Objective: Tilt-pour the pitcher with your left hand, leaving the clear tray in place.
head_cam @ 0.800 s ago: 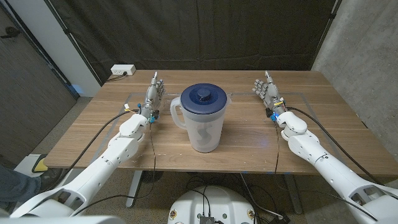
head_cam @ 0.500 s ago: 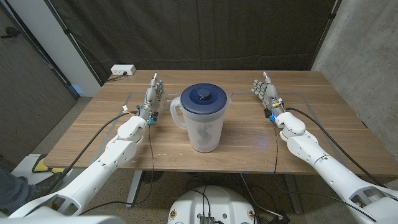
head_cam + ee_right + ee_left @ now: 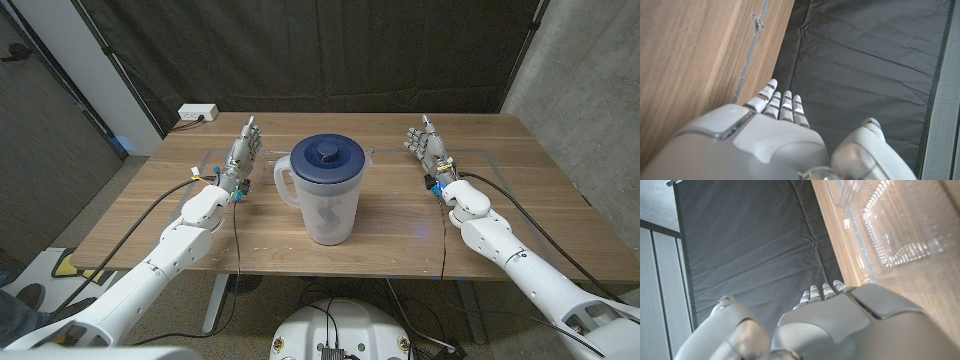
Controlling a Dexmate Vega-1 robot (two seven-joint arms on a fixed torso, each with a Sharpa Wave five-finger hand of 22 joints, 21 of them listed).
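Observation:
A clear pitcher [image 3: 328, 192] with a dark blue lid stands upright at the middle of the wooden table [image 3: 400, 235], its handle turned toward my left side. My left hand [image 3: 243, 150] stands a little to the left of the handle, fingers straight and apart from it, holding nothing. In the left wrist view, my left hand [image 3: 840, 325] has the clear tray [image 3: 900, 225] lying on the table close beside it. My right hand [image 3: 428, 145] stands open well to the right of the pitcher; it appears again as the right hand [image 3: 765, 140] over bare wood.
A white power strip [image 3: 197, 114] lies at the table's far left corner. A dark curtain [image 3: 330, 50] hangs behind the far edge. A grey tape line [image 3: 747, 60] runs along the wood near my right hand.
My left forearm and elbow have swung slightly outward to the left, and the hand has edged a little away from the pitcher. The pitcher and right arm have not moved.

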